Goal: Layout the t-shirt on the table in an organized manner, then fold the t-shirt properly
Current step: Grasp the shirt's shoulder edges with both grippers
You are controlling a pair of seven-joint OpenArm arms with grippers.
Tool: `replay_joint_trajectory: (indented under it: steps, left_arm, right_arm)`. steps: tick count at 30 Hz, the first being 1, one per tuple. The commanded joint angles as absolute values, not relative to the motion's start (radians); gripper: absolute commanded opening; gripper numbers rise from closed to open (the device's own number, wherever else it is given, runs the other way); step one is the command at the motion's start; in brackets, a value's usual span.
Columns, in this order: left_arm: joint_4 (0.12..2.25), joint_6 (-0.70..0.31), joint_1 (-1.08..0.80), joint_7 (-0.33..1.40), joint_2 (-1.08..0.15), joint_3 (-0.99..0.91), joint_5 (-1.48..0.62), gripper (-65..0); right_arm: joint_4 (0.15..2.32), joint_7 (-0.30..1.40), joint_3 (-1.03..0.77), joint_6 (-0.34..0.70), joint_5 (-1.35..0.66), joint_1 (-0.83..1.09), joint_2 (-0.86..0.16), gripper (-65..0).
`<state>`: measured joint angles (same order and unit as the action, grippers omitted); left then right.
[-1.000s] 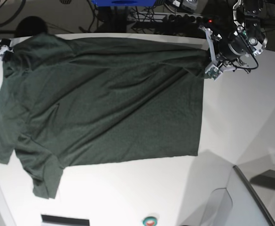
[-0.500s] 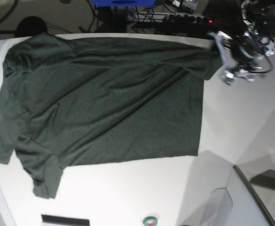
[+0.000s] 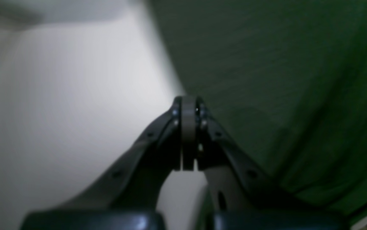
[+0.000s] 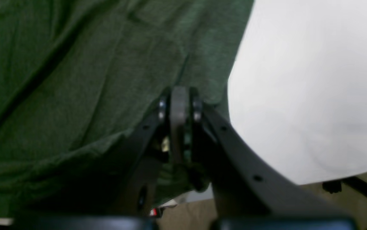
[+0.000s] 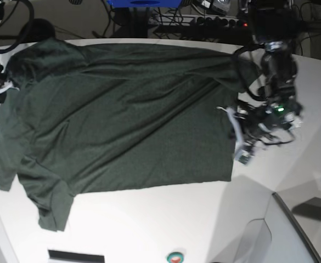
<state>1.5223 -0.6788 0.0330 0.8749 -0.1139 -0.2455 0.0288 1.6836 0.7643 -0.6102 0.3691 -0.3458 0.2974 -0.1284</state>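
The dark green t-shirt (image 5: pixel 122 120) lies spread on the white table (image 5: pixel 292 181), with its sleeves to the left and its hem to the right. My left gripper (image 5: pixel 236 137) hangs at the hem edge on the right. In the left wrist view the left gripper (image 3: pixel 188 102) is shut, pads together, right at the edge of the t-shirt (image 3: pixel 282 80), with nothing showing between them. My right gripper (image 5: pixel 1 90) sits at the shirt's far left shoulder. The right wrist view shows the right gripper (image 4: pixel 179 92) shut above the t-shirt (image 4: pixel 75 80) near its edge.
A blue object (image 5: pixel 144 4) and cables with a power strip (image 5: pixel 215 22) lie beyond the curved far edge. A grey panel (image 5: pixel 292 230) stands at the lower right. A small round button (image 5: pixel 175 256) sits at the front edge.
My left arm let go of the shirt's far right corner and came down to the middle of the hem edge, jaws now shut. The right gripper has come back in at the left shoulder, shut.
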Motion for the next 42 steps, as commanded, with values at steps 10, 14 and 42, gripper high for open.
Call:
replay_joint_trajectory:
  steps: [10, 14, 42]
  left_arm:
    - [1.175, -0.518, 0.137, 0.63, -0.124, -0.13, 0.031, -65.0]
    - [1.049, -0.44, 0.202, 0.565, -0.137, -0.093, 0.031, -65.0]
    - [1.448, -0.314, 0.104, 0.679, -0.18, -0.061, 0.021, -65.0]
  right_arm:
    - [1.696, 0.75, -0.621, 0.367, -0.349, 0.297, -0.145, -64.8]
    - [1.695, 0.754, -0.621, 0.367, -0.349, 0.298, -0.143, -64.8]
    - [1.699, 0.751, -0.412, 0.432, -0.349, 0.354, -0.193, -64.8]
